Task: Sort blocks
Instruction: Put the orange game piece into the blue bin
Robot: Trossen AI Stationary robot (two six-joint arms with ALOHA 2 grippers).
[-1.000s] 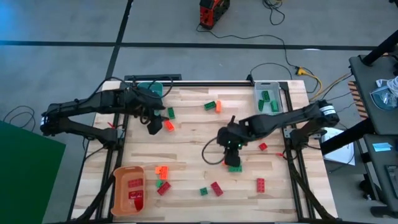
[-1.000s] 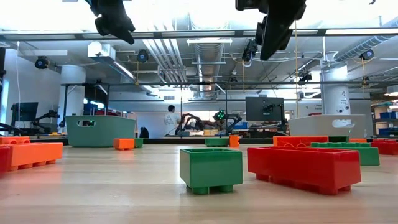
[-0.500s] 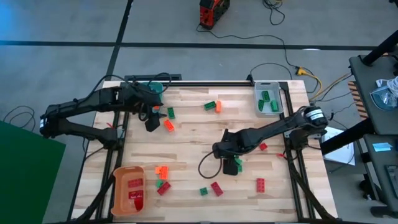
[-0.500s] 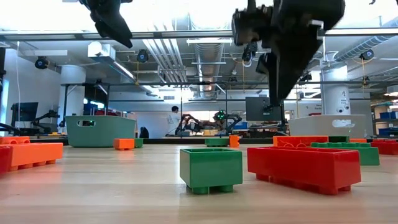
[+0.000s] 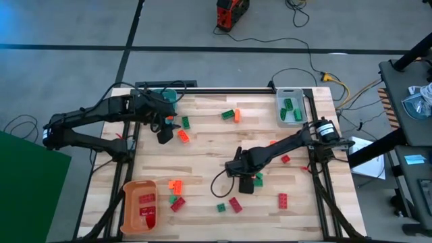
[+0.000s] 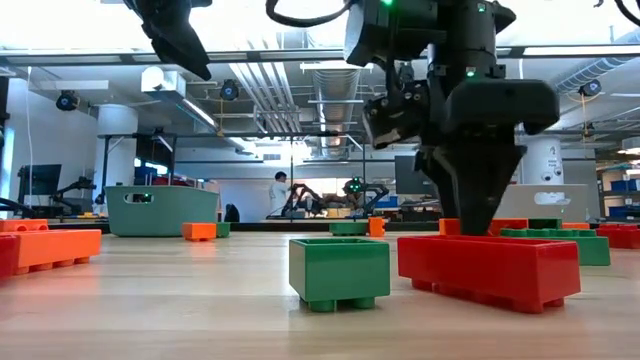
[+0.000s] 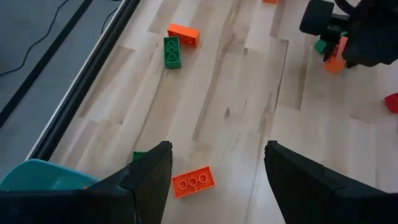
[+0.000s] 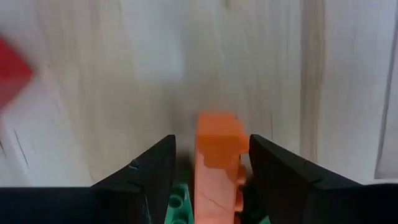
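Near the worktop (image 5: 202, 158) middle, a studded orange brick (image 8: 217, 162) is straddled by the open right tool (image 5: 244, 181); the left tool (image 5: 167, 131) is held spread.

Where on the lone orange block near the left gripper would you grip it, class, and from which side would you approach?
Take the orange block across its two long side walls, coming straight down from above. It lies flat, studs down, on bare wood, apart from the green block beside it, so both long faces look free. The left gripper hangs above it with fingers open wider than the block, though probably needing a wrist turn to square up.
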